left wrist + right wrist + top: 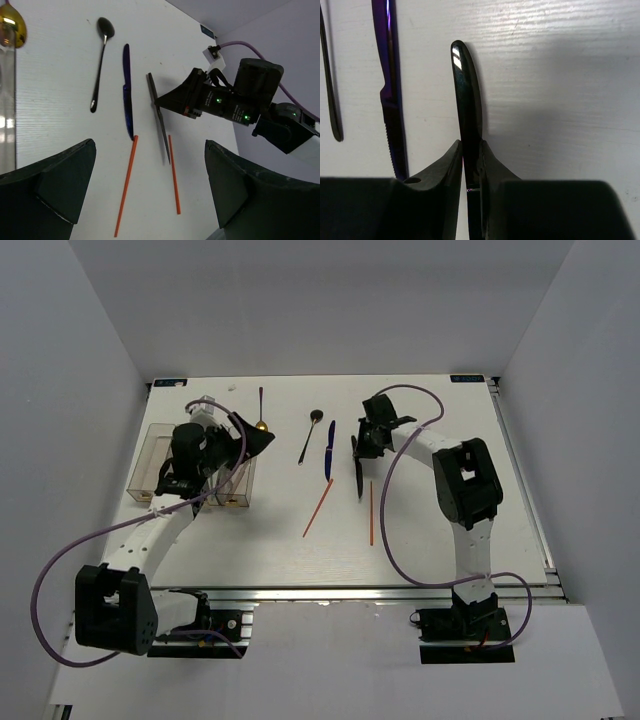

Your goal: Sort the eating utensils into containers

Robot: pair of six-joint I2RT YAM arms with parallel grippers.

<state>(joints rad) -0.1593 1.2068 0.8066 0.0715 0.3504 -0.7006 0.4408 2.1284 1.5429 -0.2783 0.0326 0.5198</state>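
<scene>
My right gripper (364,446) is shut on a black knife (465,90), pinching it edge-on between both fingers. The knife (358,468) points toward the near edge, just right of a blue knife (329,448). A black spoon (310,433) lies left of the blue knife. Two orange-red chopsticks (318,508) (371,512) lie nearer the front. A gold-bowled spoon with a purple handle (261,412) lies by the containers (150,460) at the left. Above those smoky clear bins hangs my left gripper (245,440), wide open (150,190) and holding nothing.
The left arm covers much of the bins, so their contents are mostly hidden. A purple cable loops from each arm. White walls close in the table at the back and both sides. An aluminium rail runs along the near edge (350,592).
</scene>
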